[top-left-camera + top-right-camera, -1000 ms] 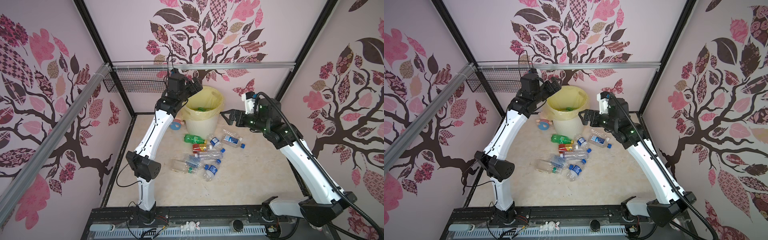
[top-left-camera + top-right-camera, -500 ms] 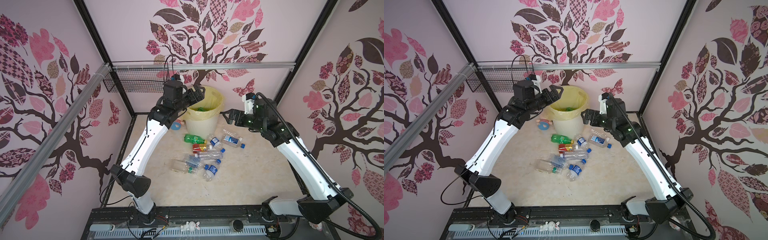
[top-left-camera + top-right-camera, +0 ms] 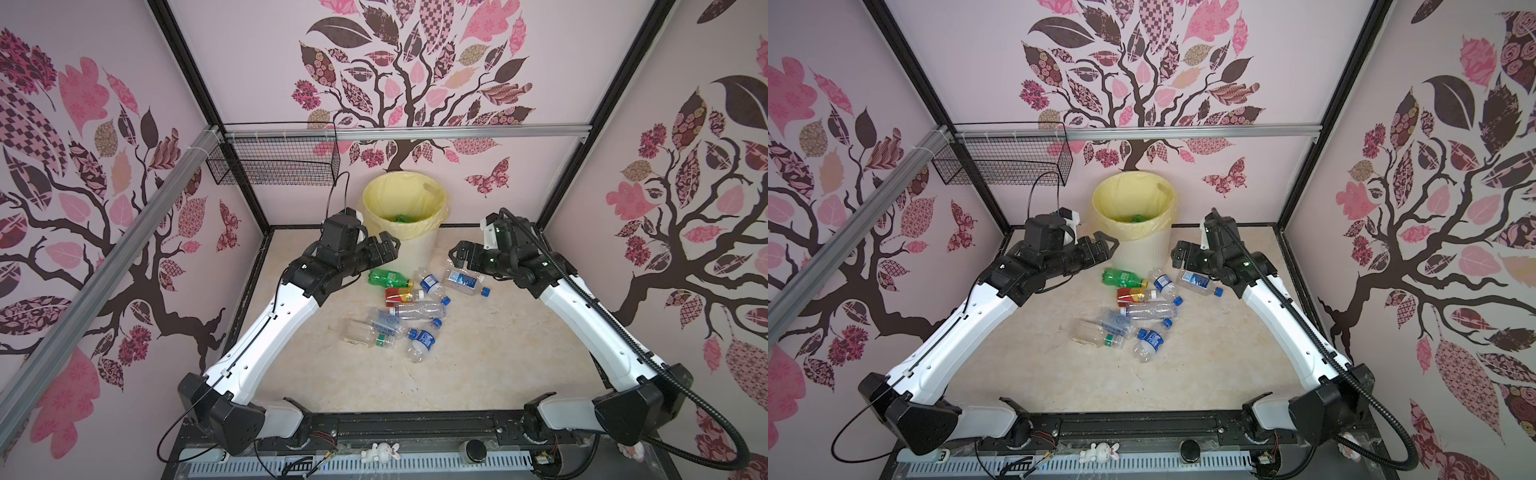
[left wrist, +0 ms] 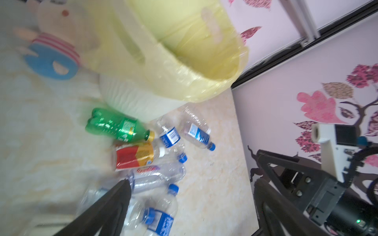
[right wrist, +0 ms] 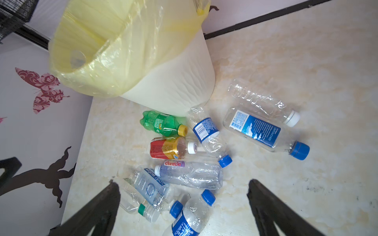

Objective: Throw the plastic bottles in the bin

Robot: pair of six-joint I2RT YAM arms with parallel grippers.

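Left tool: Your left tool [image 3: 394, 247] is wide open and holds nothing. It hangs in the air just beside the bin, on the bin's left side.
Right tool: Your right tool [image 3: 455, 258] is wide open too, and nothing is in it. It hangs to the right of the bin, near the blue-label bottle.
Wrist views: In both wrist views you see two black fingers [image 5: 98, 206] far apart with nothing between them. The left wrist view is blurry.
Bin: The bin [image 3: 417, 251] stands at the back of the table [image 3: 511, 332], in the middle, close to the back wall. A yellow bag [image 3: 374, 195] lines it and folds over its rim.
Inside the bin: You can see something green [image 3: 401, 217] at the bottom. It is too small to tell more.
Bottles: The bottles [image 3: 415, 309] lie on their sides on the table in front of the bin, between your two arms. There are about nine, and they lie close together in a loose heap.
Green bottle: The green bottle [image 3: 384, 277] lies just beside the foot of the bin. It has a yellow cap.
Red bottle: The red bottle [image 3: 397, 296] lies just beside the green bottle, on the side away from the bin.
Blue-label bottle: The blue-label bottle [image 3: 461, 280] is the one closest to your right tool. It has a blue cap.
Doll: The doll [image 4: 53, 49] lies on the table beside the bin. You see it only in the left wrist view.
Wire basket: The wire basket [image 3: 274, 166] hangs on the rail at the back left, above the table.
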